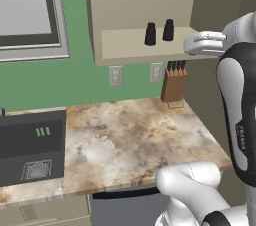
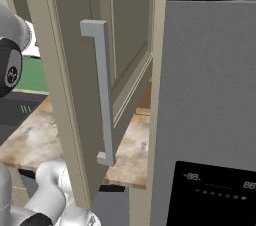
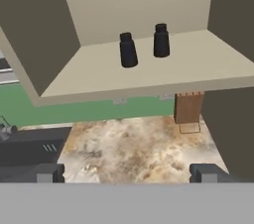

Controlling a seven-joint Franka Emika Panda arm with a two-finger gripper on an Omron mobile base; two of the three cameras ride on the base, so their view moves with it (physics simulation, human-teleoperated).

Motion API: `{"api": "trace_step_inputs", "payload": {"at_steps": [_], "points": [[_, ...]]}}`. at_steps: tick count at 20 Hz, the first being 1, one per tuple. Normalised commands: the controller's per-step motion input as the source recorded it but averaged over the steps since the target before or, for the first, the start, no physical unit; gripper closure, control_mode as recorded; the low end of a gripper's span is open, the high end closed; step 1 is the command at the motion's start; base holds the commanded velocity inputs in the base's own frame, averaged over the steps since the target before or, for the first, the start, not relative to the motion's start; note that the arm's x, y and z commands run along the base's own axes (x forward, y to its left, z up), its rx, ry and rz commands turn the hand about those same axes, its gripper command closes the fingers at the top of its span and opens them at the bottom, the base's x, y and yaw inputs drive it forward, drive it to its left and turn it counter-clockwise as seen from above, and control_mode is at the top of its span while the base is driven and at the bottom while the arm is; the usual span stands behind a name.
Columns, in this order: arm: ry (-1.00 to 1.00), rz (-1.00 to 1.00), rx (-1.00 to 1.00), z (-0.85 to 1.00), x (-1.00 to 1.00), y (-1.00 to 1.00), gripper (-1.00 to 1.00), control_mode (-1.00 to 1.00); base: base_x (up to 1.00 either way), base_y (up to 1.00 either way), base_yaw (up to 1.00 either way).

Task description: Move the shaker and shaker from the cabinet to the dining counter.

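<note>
Up on the plain beige shelf point(image 3: 198, 72) — two black bottle-shaped shakers point(image 3: 128, 50), fingers point(image 3: 49, 172) apart.

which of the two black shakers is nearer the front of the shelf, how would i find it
Look at the open beige wall cabinet above the marbled worktop and find its single shelf. Two small black shakers stand apart there; in the hand view the one you want is the left of the pair, nearer the shelf's front edge, while its twin stands further back.

Kitchen, marbled worktop point(image 1: 130, 135), knife block point(image 1: 173, 84), wall cabinet point(image 1: 145, 0), outlets point(image 1: 116, 75)
</note>
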Motion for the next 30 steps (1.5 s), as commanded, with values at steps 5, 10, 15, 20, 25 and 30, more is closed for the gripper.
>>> {"api": "trace_step_inputs", "payload": {"at_steps": [5, 10, 15, 20, 25, 30], "points": [[-0.02, 0.00, -0.03, -0.08, 0.34, 0.00, -1.00, -1.00, 0.00, 0.00, 0.00], [0.00, -0.01, -0.04, 0.00, 0.24, 0.00, -1.00, -1.00, 0.00, 0.00, 0.00], [0.00, 0.00, -0.05, 0.00, 0.21, 0.00, -1.00, -1.00, 0.00, 0.00, 0.00], [0.00, 0.00, -0.01, 0.00, 0.24, 0.00, -1.00, -1.00, 0.00, 0.00, 0.00], [0.00, 0.00, 0.00, 0.00, 0.33, 0.00, -1.00, -1.00, 0.00, 0.00, 0.00], [0.00, 0.00, 0.00, 0.00, 0.38, 0.00, -1.00, -1.00, 0.00, 0.00, 0.00]]}}
